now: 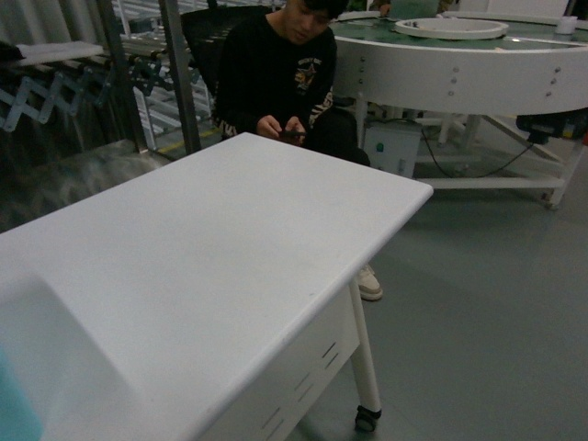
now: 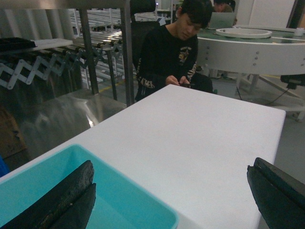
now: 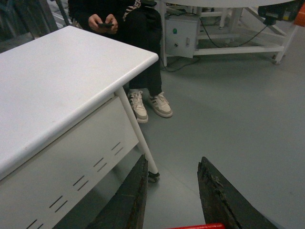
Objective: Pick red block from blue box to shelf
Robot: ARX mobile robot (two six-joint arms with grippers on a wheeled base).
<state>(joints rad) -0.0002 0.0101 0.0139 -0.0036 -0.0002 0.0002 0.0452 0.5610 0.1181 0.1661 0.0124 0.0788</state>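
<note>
Dim, flat indoor light in all three views, soft noisy grain, white tabletop [image 1: 211,248] brightest without hard shadows, faint glare on steel sheet [image 2: 71,114] at left, near gripper fingers [image 2: 62,195] blurred at bottom edges, backgrounds murky

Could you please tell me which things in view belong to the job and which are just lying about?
Part of the job:
- red block, only a sliver showing at the frame's bottom edge, between the right gripper fingers
- blue box
- shelf

Just there:
- white table
- seated person with phone
- round white table
- folding roller conveyor
</note>
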